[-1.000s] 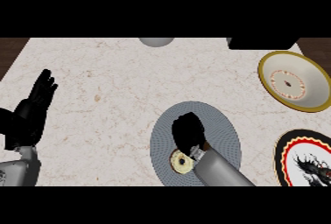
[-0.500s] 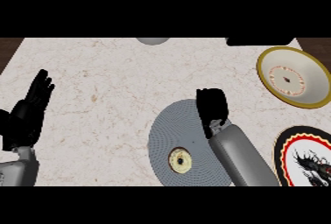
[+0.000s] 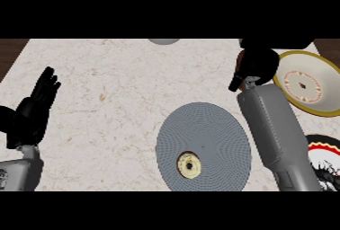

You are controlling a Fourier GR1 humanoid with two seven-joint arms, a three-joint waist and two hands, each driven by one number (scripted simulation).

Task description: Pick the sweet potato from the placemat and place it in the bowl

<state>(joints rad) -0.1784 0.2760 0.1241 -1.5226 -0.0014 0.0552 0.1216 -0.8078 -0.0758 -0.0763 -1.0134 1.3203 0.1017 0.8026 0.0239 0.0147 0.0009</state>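
I read the black right hand (image 3: 257, 67) as clenched around the reddish-brown sweet potato (image 3: 239, 62), of which only a sliver shows beside its fingers. The gold-rimmed white bowl (image 3: 321, 67) lies just right of them, and the round grey placemat (image 3: 212, 130) lies below. The black left hand (image 3: 32, 112) rests with its fingers straight.

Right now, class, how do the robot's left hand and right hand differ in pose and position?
The left hand has straight fingers pointing up; the right hand is curled. The left hand holds nothing; the right hand hides the sweet potato, a reddish sliver showing. The left hand rests near the view's left edge; the right hand is beside the bowl. Both are black, on grey forearms.
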